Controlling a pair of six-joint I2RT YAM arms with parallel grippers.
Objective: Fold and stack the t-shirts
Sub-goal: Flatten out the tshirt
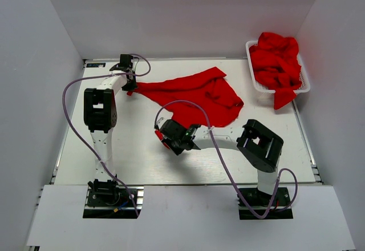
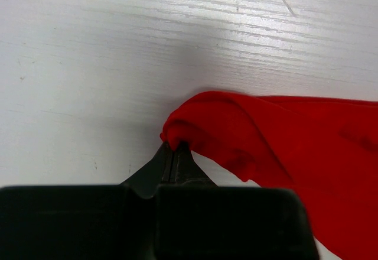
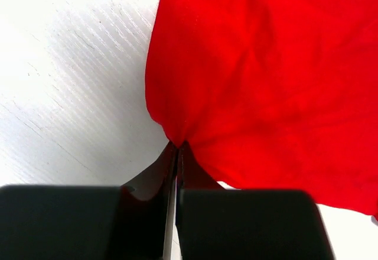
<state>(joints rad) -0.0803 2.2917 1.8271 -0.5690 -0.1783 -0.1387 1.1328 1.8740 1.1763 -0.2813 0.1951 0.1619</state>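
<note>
One red t-shirt [image 1: 197, 94] lies stretched and rumpled across the middle of the white table. My left gripper [image 1: 130, 88] is shut on its far-left corner; in the left wrist view my left gripper [image 2: 173, 148] pinches a fold of the red t-shirt [image 2: 283, 136]. My right gripper [image 1: 164, 140] is shut on the shirt's near edge, hiding that edge from above; in the right wrist view my right gripper [image 3: 178, 145] grips a pucker of the red t-shirt [image 3: 266, 77]. More red t-shirts [image 1: 276, 63] are heaped at the back right.
The heap sits in a white mesh basket [image 1: 304, 85] at the back right corner, one shirt hanging over its front rim. White walls enclose the table on three sides. Purple cables loop beside both arms.
</note>
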